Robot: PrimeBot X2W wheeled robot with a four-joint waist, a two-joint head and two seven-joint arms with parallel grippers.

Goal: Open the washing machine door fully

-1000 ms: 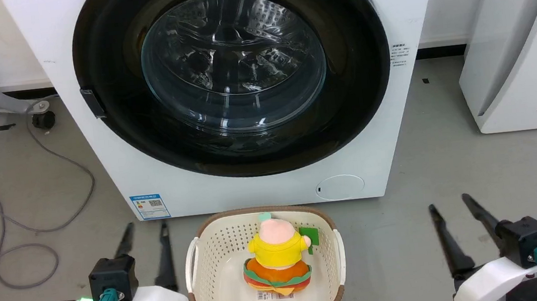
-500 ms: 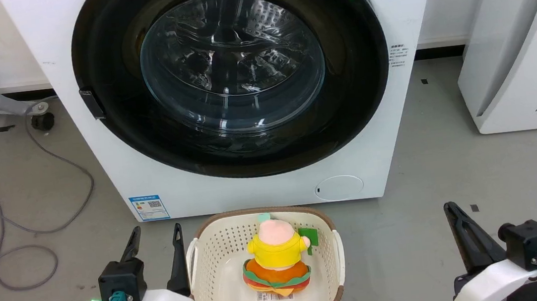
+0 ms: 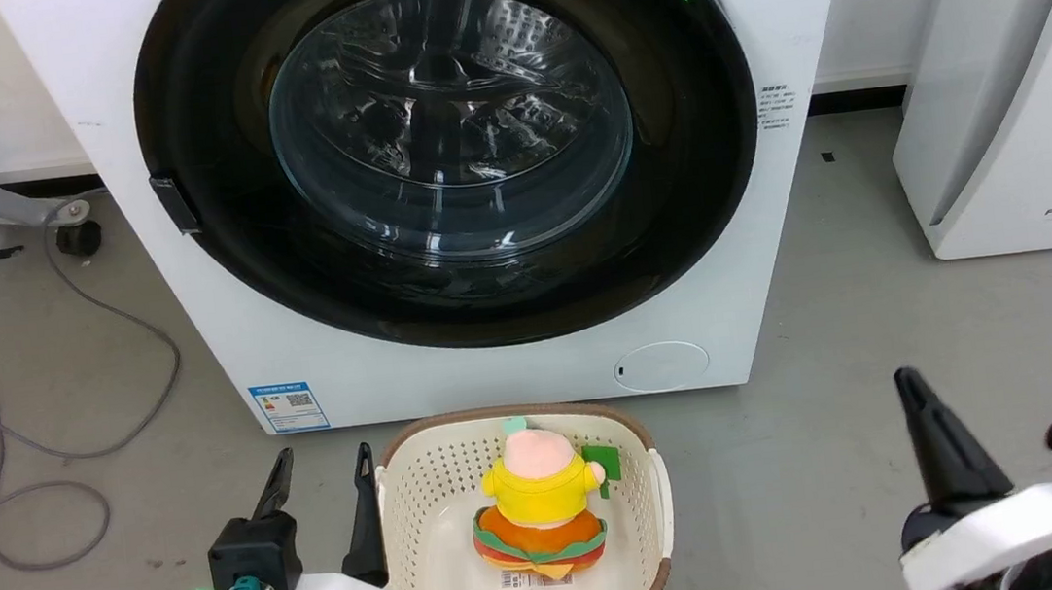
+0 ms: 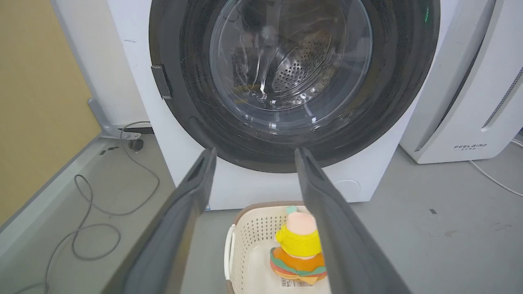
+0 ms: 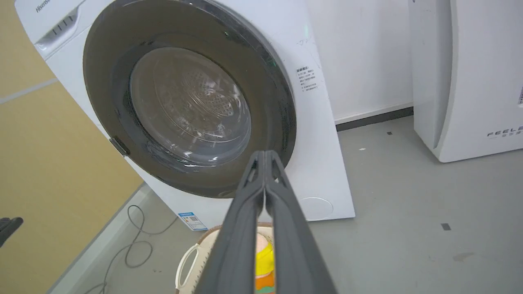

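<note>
- Head view: the washing machine (image 3: 456, 376) stands straight ahead, and the washing machine door (image 3: 451, 137) lies closed, flat against its white front. The small handle tab (image 3: 174, 203) sits at the door's left rim. Low on the front are a blue label (image 3: 289, 407) and a round filter cap (image 3: 661, 366).
- On the grey floor (image 3: 832, 321) just before the machine is a pale basket (image 3: 509, 415) with a yellow and orange plush toy (image 3: 541, 508) in it. The left gripper (image 3: 324, 453) hangs just beside the basket's left rim, fingers parted and holding nothing. The right gripper (image 3: 909, 382) is well to the right of the basket. A white appliance (image 3: 1022, 86) stands at the far right, and a grey cable (image 3: 44, 453) loops on the floor at the left.
- Left wrist view: the two dark fingers spread wide, nothing between them. Their tips point at the door's lower edge but stay apart from it, and the basket and toy lie below.
- Right wrist view: the fingers are pressed together with nothing between them, pointing at the door's lower rim without touching it.
</note>
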